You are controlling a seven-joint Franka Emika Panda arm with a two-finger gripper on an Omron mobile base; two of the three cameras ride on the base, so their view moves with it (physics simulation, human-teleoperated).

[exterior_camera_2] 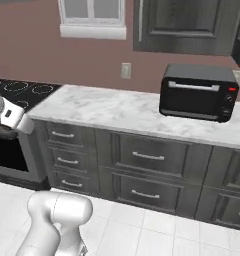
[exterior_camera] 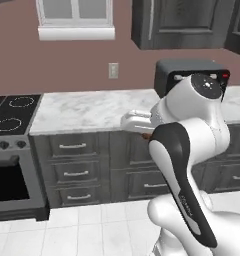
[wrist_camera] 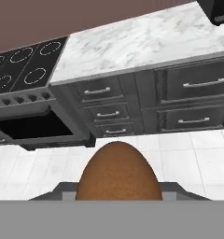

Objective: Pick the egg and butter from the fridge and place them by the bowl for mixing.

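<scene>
The egg [wrist_camera: 118,175], brown and rounded, sits low in the middle of the hand view, close to the camera, with my gripper [wrist_camera: 118,192] shut on it from both sides. In the left base view a sliver of the egg [exterior_camera: 144,135] shows under the white hand, and my gripper [exterior_camera: 143,133] hangs in front of the counter's edge, above the floor. The hand's white body also shows at the left edge of the right base view. The butter, the fridge and the bowl are out of view.
A marble counter [exterior_camera: 87,110] runs over dark drawers [exterior_camera: 74,172]. A black toaster oven [exterior_camera_2: 197,92] stands at its right end. A stove [exterior_camera: 14,117] with a closed oven door adjoins the counter on the left. White tiled floor [wrist_camera: 179,154] lies below.
</scene>
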